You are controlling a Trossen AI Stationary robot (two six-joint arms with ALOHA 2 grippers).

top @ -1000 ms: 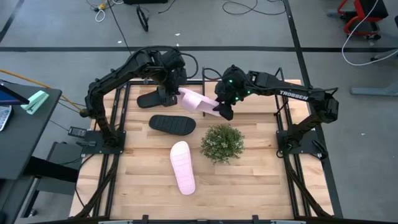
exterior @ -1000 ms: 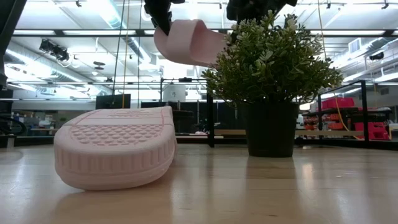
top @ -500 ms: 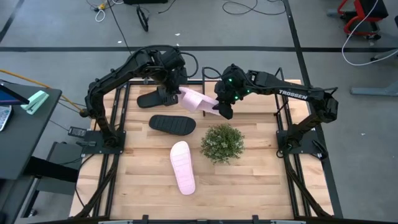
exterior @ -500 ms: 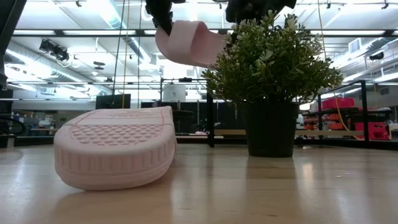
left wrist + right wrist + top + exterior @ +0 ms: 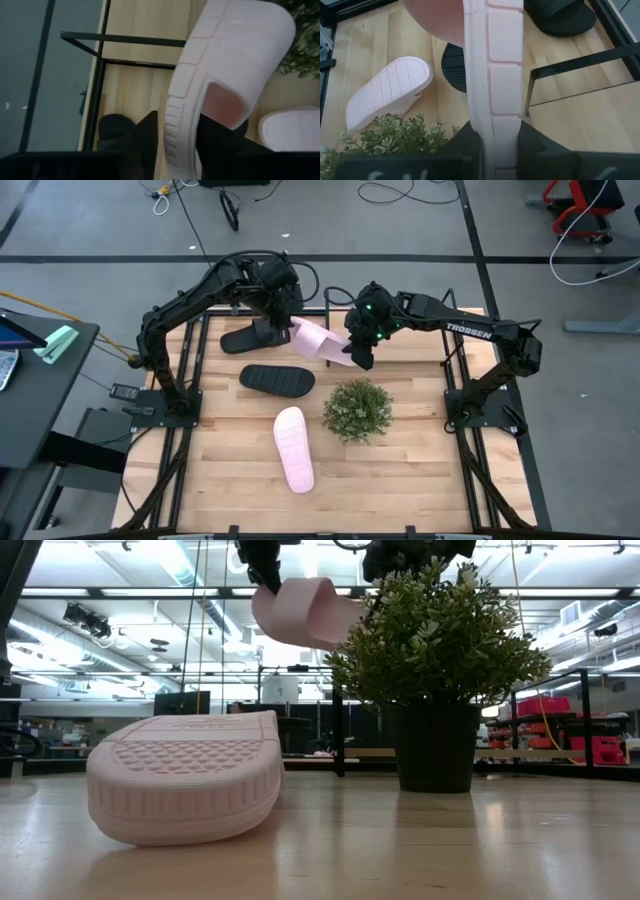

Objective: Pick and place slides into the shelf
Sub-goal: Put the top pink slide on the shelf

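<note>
One pale pink slide (image 5: 320,341) hangs in the air over the far middle of the table, held at its right end. My left gripper (image 5: 288,328) is letting go of its left end and my right gripper (image 5: 353,356) is shut on its right end. The low view shows this slide (image 5: 305,612) high above the table. A black slide (image 5: 250,338) lies on its sole inside the shelf (image 5: 125,40) at the far left. A second black slide (image 5: 277,380) rests flat on the table. The other pink slide (image 5: 294,448) lies sole up near the middle. My left gripper is letting go of the pink slide's sole at one end (image 5: 176,117), one finger (image 5: 147,137) on the outer side and the other (image 5: 215,142) on the footbed side by the strap opening. The slide is lifted clear and reaches away from the fingers. My right gripper pinches the sole's other end (image 5: 495,120) between its two fingers (image 5: 465,147), the ribbed edge of the sole facing the camera. The fingers lie across the sole. The slide is clear of the table and of the shelf bar (image 5: 580,62).
A small green bushy plant (image 5: 357,408) in a dark pot (image 5: 435,755) stands on the table just near-side of my right gripper. Thin shelf bars run along the far edge. Open wood lies on the table's near left and near right parts.
Both grippers have barely moved the pink slide. My right gripper has closed on it, and my left gripper has begun to open. The slides on the table and the plant have stayed put.
</note>
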